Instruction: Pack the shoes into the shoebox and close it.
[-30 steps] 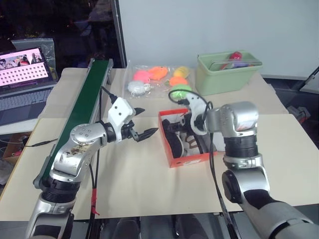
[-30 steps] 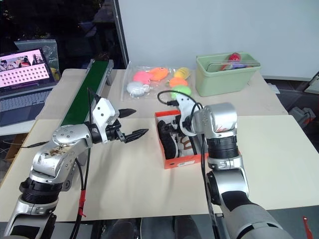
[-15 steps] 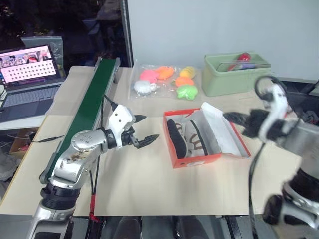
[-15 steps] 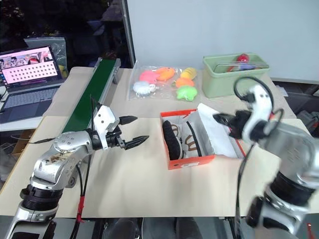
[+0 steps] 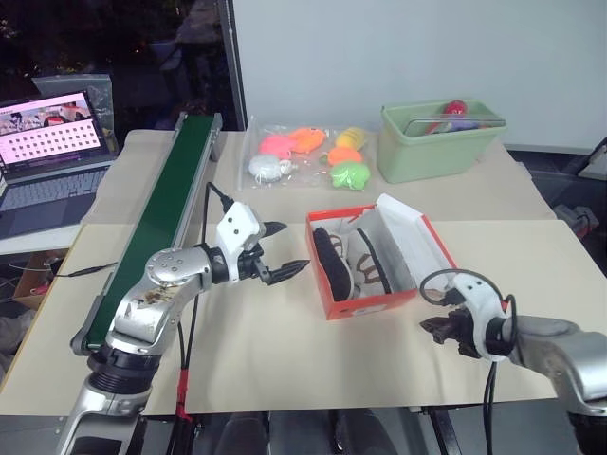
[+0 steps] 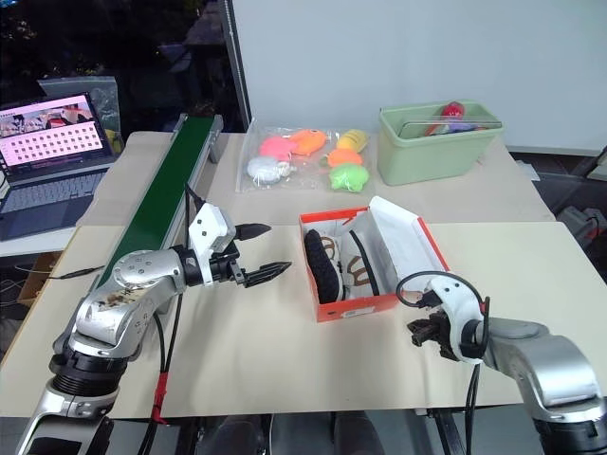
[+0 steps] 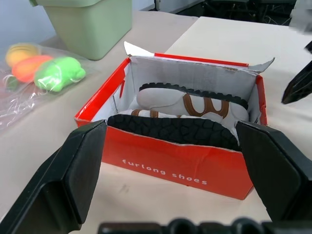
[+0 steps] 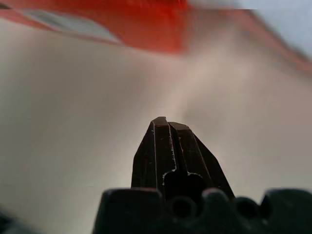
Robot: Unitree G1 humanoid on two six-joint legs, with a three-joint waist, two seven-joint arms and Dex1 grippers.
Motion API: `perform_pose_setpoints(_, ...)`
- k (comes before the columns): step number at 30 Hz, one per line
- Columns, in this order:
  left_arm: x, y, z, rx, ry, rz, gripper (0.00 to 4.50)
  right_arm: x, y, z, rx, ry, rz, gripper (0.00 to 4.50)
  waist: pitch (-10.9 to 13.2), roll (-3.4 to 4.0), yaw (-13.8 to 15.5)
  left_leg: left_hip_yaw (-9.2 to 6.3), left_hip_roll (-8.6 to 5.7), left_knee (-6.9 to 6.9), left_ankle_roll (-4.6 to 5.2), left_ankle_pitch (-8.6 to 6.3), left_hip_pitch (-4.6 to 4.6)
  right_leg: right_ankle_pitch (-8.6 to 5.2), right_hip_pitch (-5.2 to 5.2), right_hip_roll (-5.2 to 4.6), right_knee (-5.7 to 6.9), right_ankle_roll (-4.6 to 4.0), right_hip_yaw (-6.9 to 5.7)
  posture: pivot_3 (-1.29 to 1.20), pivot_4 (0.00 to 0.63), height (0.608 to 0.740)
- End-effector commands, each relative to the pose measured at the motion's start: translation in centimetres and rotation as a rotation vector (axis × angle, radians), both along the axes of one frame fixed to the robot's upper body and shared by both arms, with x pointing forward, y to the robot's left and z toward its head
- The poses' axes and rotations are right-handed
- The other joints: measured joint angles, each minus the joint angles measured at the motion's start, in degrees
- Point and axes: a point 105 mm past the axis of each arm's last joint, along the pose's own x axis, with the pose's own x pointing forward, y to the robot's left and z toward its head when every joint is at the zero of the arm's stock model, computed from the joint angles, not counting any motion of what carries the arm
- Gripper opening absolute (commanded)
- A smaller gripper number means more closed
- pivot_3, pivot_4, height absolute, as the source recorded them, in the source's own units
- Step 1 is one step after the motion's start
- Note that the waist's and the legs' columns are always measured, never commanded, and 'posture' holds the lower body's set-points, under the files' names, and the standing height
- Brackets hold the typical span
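both shoes (image 5: pixel 353 263) lie in the shoebox (image 5: pixel 375 301); closing remains: left gripper (image 5: pixel 282 252) jaws wide at nine o'clock, right gripper (image 5: pixel 438 327) jaws shut, must swing the lid (image 5: pixel 415 245) over.

Shoes (image 5: pixel 349 263) inside open shoebox (image 5: pixel 365 301), lid up, left fingers (image 5: pixel 281 273) spread beside it
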Motion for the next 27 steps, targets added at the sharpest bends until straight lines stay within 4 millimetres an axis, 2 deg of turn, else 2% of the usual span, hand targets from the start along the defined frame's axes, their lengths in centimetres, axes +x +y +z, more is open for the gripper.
perform_pose_setpoints(1, -0.1, 0.2, 1.6, -0.008, -0.071, -0.003, 4.5, 2.3, -1.7, -0.6, -0.085, -0.112, -0.125, 0.04, 0.0, 0.0, 0.0, -0.01, 0.01, 0.0, 0.0, 0.0, 0.0, -0.01, -0.01, 0.01, 0.01, 0.01, -0.01, 0.0, 0.15, 0.729)
perform_pose_setpoints(6, -0.1, 0.5, 1.8, -0.005, -0.075, 0.011, 4.5, 4.7, -3.3, -1.6, -0.053, -0.209, -0.355, 0.04, 0.0, -0.11, -0.3, 0.0, 0.08, 0.02, 0.0, 0.0, 0.11, -0.01, 0.08, 0.08, 0.02, 0.03, 0.0, 0.0, 0.15, 0.729)
perform_pose_setpoints(10, 0.0, 0.7, 1.8, -0.001, -0.077, 0.019, 4.5, 6.6, -2.9, -1.6, 0.183, -0.294, -0.592, 0.04, -0.1, -0.15, -0.3, 0.01, 0.11, 0.03, -0.01, 0.0, 0.18, 0.05, 0.13, 0.1, 0.04, -0.05, 0.03, 0.0, 0.15, 0.729)
perform_pose_setpoints(13, -0.1, 0.6, 1.9, 0.001, -0.079, 0.018, 4.5, 7.7, -2.5, -1.2, 0.31, -0.347, -0.705, 0.04, -0.1, -0.15, -0.4, 0.05, 0.1, 0.02, -0.01, 0.0, 0.23, 0.18, 0.14, 0.08, 0.07, -0.24, 0.08, 0.0, 0.15, 0.729)
perform_pose_setpoints(16, -0.1, 0.5, 2.0, 0.003, -0.082, 0.018, 4.5, 8.7, -2.3, -0.7, 0.549, -0.384, -0.883, 0.04, 0.0, -0.12, -0.4, 0.04, 0.12, 0.02, 0.0, 0.0, 0.19, 0.2, 0.07, 0.09, 0.09, -0.28, 0.07, 0.0, 0.15, 0.729)
perform_pose_setpoints(22, 0.0, 0.4, 2.1, 0.005, -0.083, 0.017, 4.5, 9.7, -1.2, 0.1, 0.931, -0.414, -0.999, 0.04, 0.0, -0.06, -0.3, 0.01, 0.11, -0.04, 0.0, 0.0, 0.04, 0.21, -0.07, 0.08, 0.15, -0.31, 0.04, 0.0, 0.15, 0.729)
perform_pose_setpoints(26, 0.0, 0.5, 2.1, 0.009, -0.082, 0.016, 4.5, 10.0, -1.2, 0.8, 0.937, -0.469, -0.963, 0.04, 0.0, 0.01, -0.3, 0.01, 0.1, -0.04, 0.0, 0.0, 0.05, 0.21, -0.06, 0.07, 0.16, -0.31, 0.02, 0.0, 0.15, 0.729)
perform_pose_setpoints(27, 0.1, 0.5, 2.1, 0.01, -0.081, 0.017, 4.5, 10.2, -0.8, 1.8, 0.905, -0.513, -0.899, 0.04, 0.0, 0.02, -0.3, 0.01, 0.1, -0.04, 0.0, 0.0, 0.05, 0.21, -0.06, 0.07, 0.16, -0.31, 0.01, 0.0, 0.15, 0.729)
